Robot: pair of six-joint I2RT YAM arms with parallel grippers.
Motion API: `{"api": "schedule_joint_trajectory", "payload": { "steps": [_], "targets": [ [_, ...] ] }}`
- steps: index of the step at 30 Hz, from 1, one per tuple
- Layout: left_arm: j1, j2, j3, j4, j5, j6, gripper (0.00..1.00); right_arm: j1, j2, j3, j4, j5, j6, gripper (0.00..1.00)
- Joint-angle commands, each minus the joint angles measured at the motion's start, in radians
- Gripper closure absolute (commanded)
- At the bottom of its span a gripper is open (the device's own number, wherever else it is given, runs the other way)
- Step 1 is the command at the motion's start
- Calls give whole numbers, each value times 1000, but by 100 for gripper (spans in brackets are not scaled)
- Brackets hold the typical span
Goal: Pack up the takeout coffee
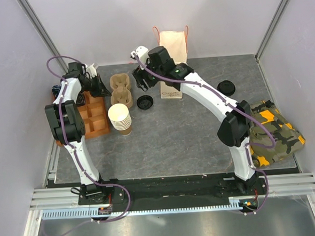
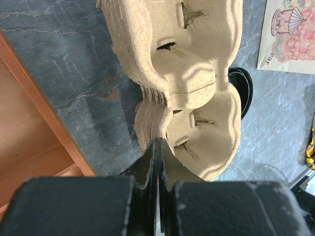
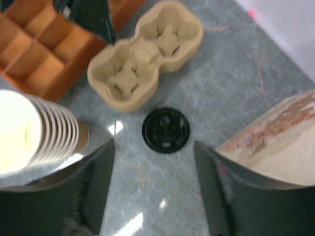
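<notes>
Table (image 1: 180, 143): carriers (image 1: 120, 89), cups (image 1: 120, 117), lid (image 1: 145, 102), maybe bag (image 1: 273, 132).

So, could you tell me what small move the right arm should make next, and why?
Probably lower the right gripper to the carrier's right edge. Its jaws stand open with the lid between and below them, nothing gripped yet. The left gripper is shut at the edge of the carrier, clear of that path. No cup sits under the lid.

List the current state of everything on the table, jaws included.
Left gripper: jaws shut at the carrier stack rim.
Right gripper: jaws open over a loose lid.
Carrier stack: nested, sockets empty.
Paper cups: nested, lidless.
Paper bag: upright.
Second lid: loose, on table.
</notes>
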Motion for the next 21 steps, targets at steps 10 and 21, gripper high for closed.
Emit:
{"api": "schedule_joint_trajectory", "payload": {
  "steps": [10,21],
  "targets": [
    [-11,-22,-12,31,17,-33,98,94,232,114,258,339,271,45],
    [-13,-24,-18,31,3,-23,98,96,354,166,330,354,339,52]
  ]
}}
